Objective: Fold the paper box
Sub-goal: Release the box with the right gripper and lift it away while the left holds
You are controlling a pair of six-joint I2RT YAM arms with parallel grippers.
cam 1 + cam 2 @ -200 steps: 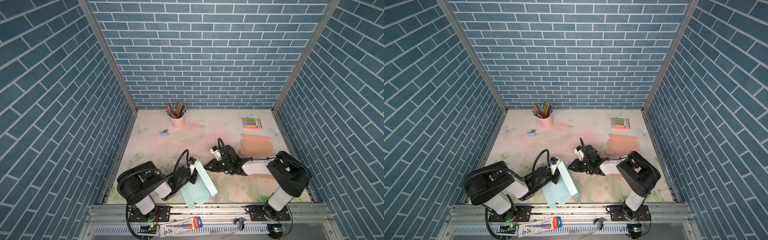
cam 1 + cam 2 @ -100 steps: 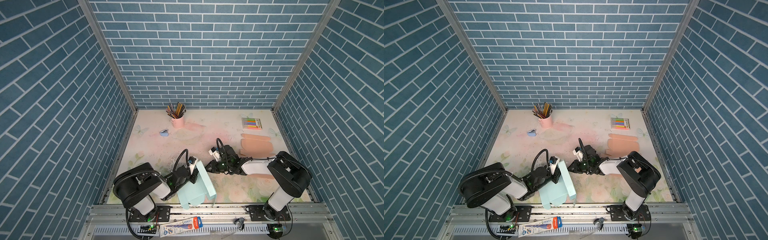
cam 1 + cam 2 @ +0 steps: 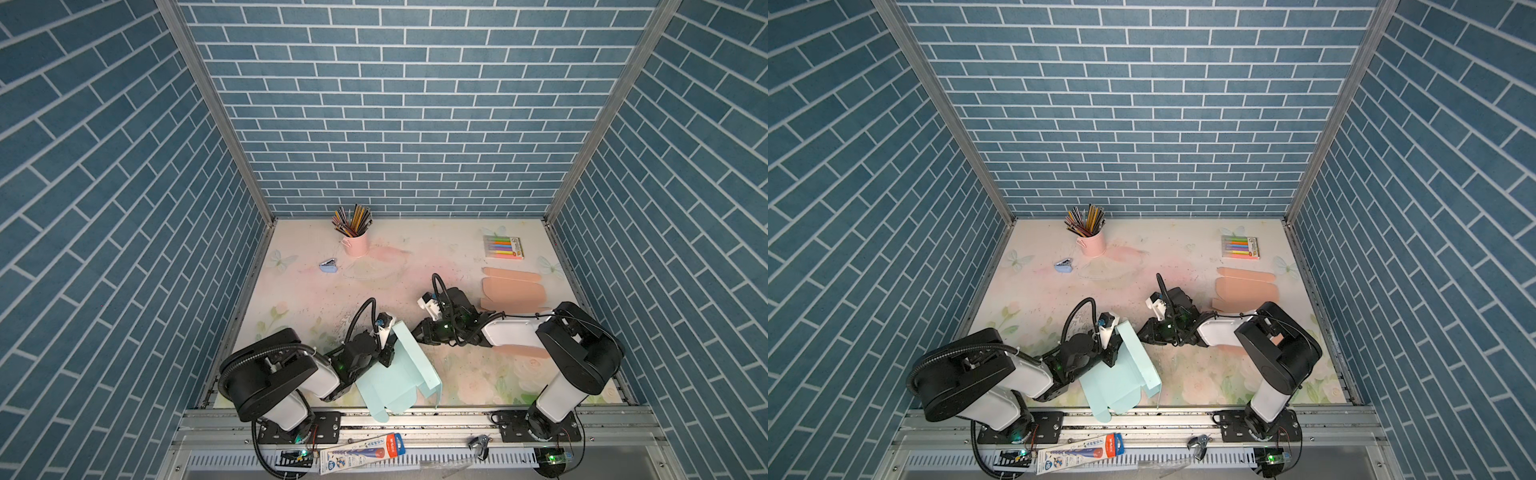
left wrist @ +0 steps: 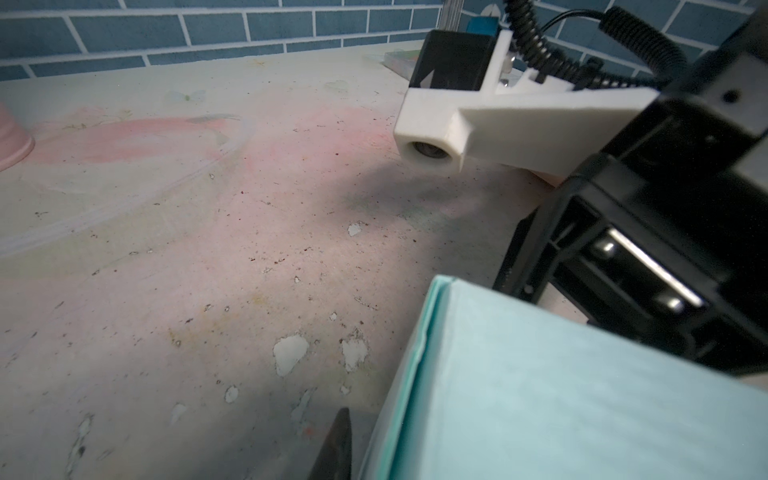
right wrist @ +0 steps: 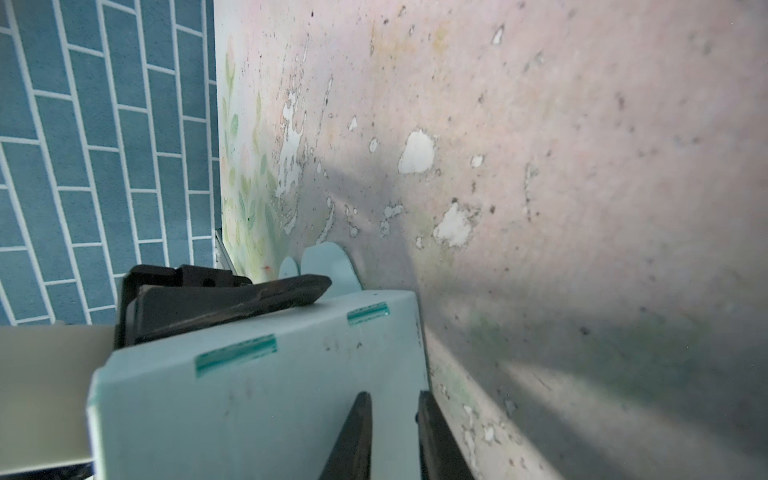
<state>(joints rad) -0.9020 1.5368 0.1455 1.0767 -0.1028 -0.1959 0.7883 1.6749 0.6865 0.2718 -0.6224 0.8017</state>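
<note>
Worn table: left gripper pinches paper box, right gripper at its edge; left's far finger hidden.

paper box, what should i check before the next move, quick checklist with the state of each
1. Left gripper hold on the mint paper box: ok, clamped on its raised wall.
2. Right gripper grip on the box: cannot tell; its fingers stand close together at the box's edge.
3. Box wholly over the table: not ok, a flap overhangs the front rail.
4. Folding done: not ok, end flaps stand open.
5. Peach box blank out of the way: ok, it lies apart from the mint box.
</note>
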